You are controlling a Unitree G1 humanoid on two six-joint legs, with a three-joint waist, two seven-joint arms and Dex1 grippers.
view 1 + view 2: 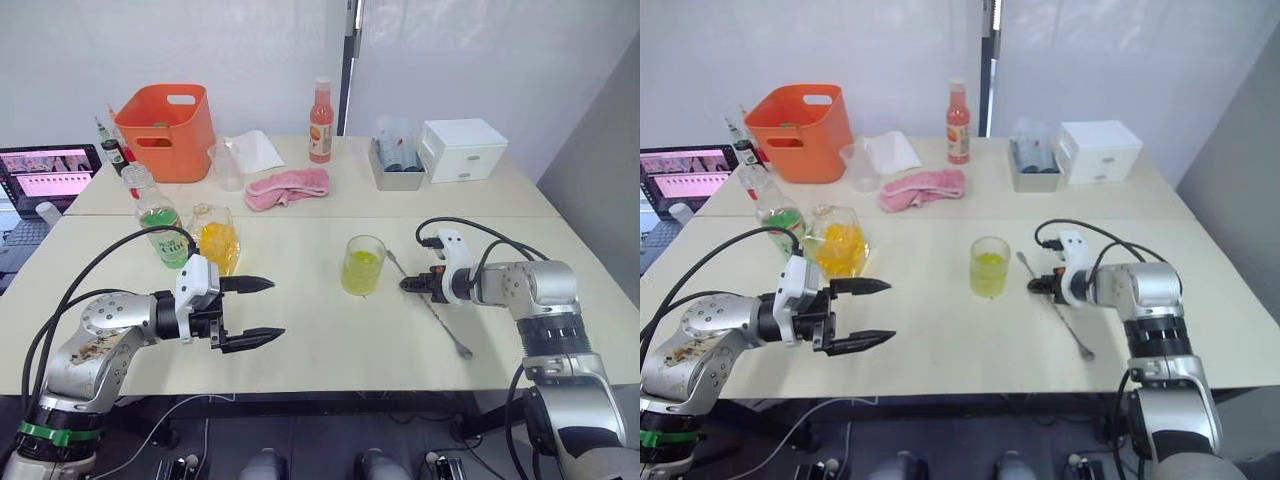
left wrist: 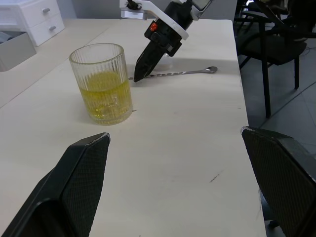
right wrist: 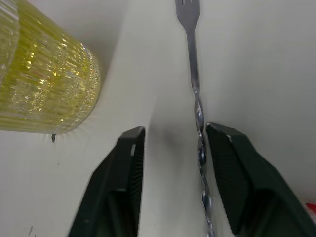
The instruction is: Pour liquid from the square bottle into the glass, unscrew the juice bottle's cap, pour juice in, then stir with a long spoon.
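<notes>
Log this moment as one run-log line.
stage: spoon put-down | right gripper: open, straddling long spoon lying on table | glass: holds yellow-green juice | left gripper: open, idle

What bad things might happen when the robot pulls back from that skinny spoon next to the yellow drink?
The long spoon lies flat on the table, beside one finger of the open right gripper, so the fingers might slip off it or push it away. The glass of juice stands close by, so a clumsy move might bump it and spill.
</notes>
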